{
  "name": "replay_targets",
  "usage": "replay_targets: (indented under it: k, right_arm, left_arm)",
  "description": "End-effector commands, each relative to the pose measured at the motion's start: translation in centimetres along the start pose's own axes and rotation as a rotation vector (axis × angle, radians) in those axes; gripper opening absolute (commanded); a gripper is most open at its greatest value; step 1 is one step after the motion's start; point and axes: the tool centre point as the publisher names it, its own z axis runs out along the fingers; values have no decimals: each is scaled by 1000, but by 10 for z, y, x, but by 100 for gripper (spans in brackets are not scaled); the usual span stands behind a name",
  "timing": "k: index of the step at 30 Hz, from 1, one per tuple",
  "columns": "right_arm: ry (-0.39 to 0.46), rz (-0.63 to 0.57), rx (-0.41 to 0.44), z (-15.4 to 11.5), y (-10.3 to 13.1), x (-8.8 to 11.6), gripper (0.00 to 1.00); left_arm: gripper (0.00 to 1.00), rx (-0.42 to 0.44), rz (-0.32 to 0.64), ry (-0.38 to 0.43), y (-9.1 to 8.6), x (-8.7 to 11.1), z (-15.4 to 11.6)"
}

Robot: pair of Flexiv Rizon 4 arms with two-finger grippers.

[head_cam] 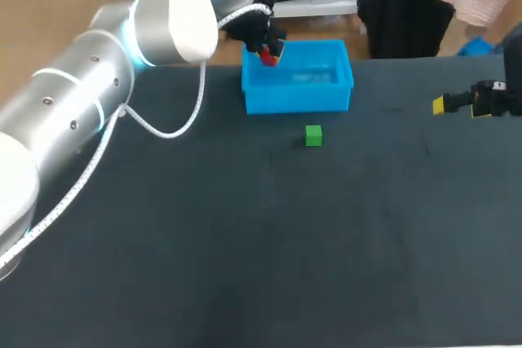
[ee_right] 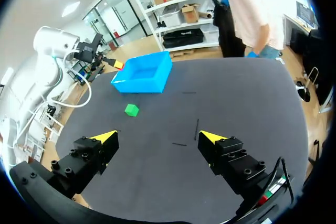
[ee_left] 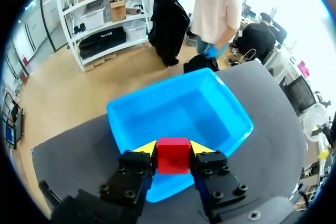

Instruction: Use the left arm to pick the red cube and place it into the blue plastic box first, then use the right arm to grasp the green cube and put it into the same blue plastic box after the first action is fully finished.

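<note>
Left arm (head_cam: pixel 90 79) entered from the left edge and stretched toward the far side of the table (head_cam: pixel 245 266); the left gripper (ee_left: pixel 173 149) was clamped on the red cube (ee_left: pixel 173 157), with a yellow tip pressed flat against each of two opposite faces; the head view placed this cube over the left end of the box (head_cam: pixel 298 97), close to its far left corner; whether it hung above the rim or below it could not be told. To the right of that, the box sat open-topped on the far part of the table, roughly in the middle of its width; the left wrist view looked down into its blue floor past the held cube. On the near side of the box lay the green cube (head_cam: pixel 313 135), flat on the table, close to the near wall and a little right of its middle, but not touching it. Farthest right, the right gripper (ee_right: pixel 158 137) was near the table's right edge, well apart from both box and green cube; its fingers stood wide apart, only dark table showing between them.
</note>
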Motion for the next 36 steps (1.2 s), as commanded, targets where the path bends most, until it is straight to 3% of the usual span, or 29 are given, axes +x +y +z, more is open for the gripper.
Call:
replay_targets:
  k: [1,11,12,15,24,36]
  right_arm:
    - [0,-1,0,0,0,0,100]
    - [0,-1,0,0,0,0,100]
    - [0,-1,0,0,0,0,100]
    - [0,-1,0,0,0,0,100]
    - [0,-1,0,0,0,0,100]
    - [0,-1,0,0,0,0,100]
  left_arm:
    - [0,7,-1,33,2,-9,12]
    - [0,7,-24,87,1,-5,24]
    - [13,8,-26,88,1,-5,25]
    - [100,6,-24,94,1,-7,25]
    - [100,17,-12,69,-4,-16,8]
    - [100,8,14,47,-16,-18,-51]
